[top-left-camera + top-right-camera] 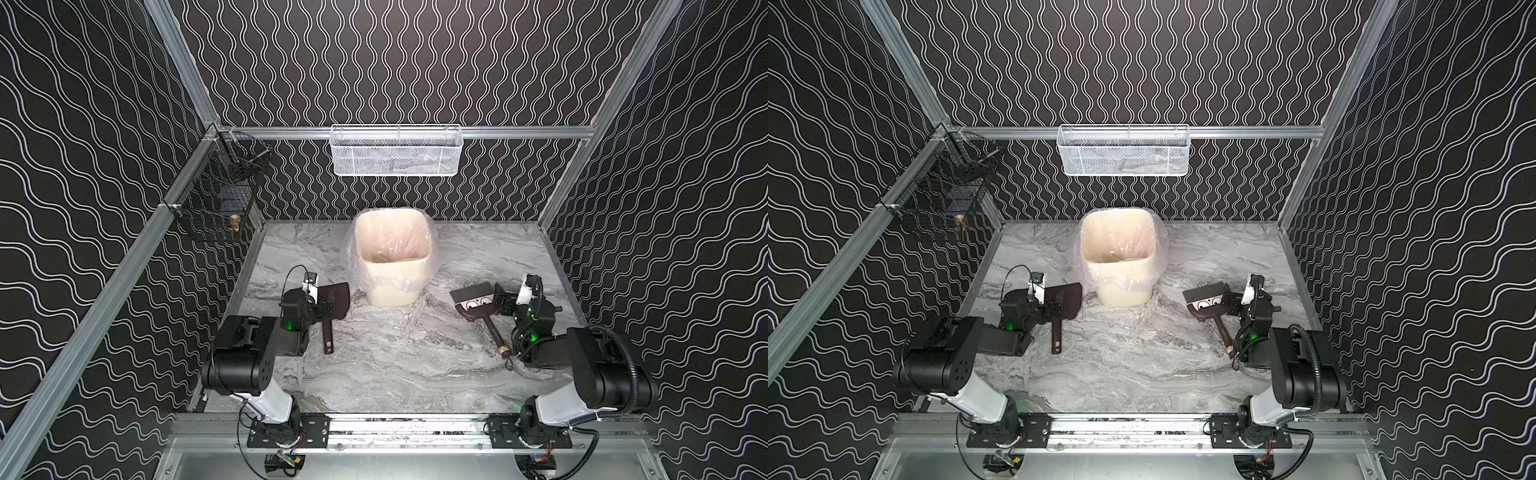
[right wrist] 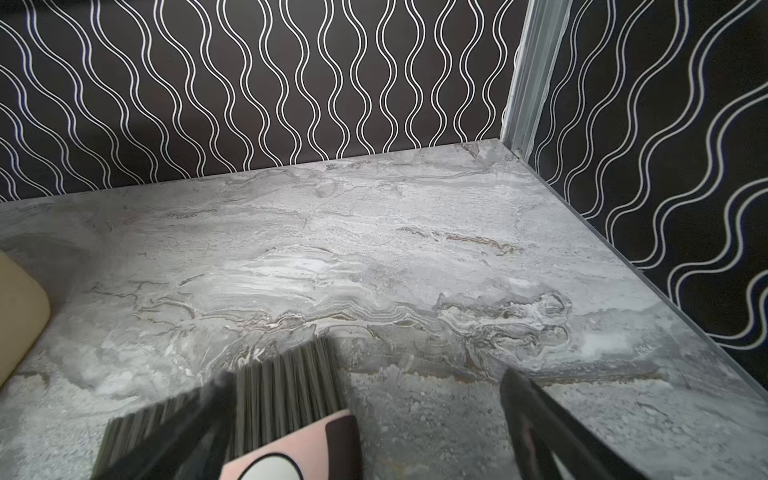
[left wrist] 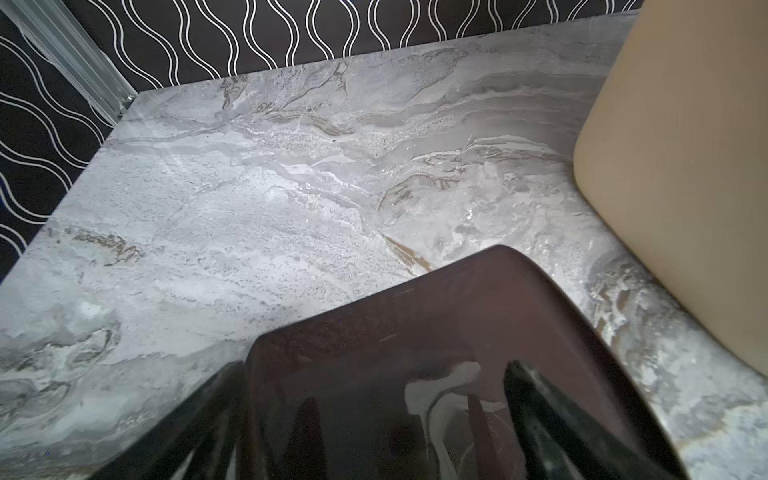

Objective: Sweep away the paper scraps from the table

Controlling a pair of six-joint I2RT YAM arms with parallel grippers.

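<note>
The bottom of the bin (image 1: 392,291) is hard to read. Through the crinkled clear liner (image 1: 352,259), both top views show a few reddish and pale shapes that may be the paper scraps (image 1: 397,258), too blurred to count. The wrist views show only the fingertips of each tool, and the left arm hides the rear of the dustpan (image 1: 338,299) in the top views.

The table (image 1: 395,365) is grey-and-white marble, and the bin stands on it in the middle, toward the back.

The left gripper (image 3: 374,370) hangs low over the dark brown dustpan, which lies flat just left of the bin. Its jaws are spread wide, one finger (image 3: 540,411) above the pan and the other past its edge, gripping nothing.

The right gripper (image 2: 365,376) is spread just as wide beside the brush (image 1: 473,300), which lies on the table right of the bin. One finger crosses the bristles in the wrist view; whether it touches them I cannot tell. It holds nothing.
</note>
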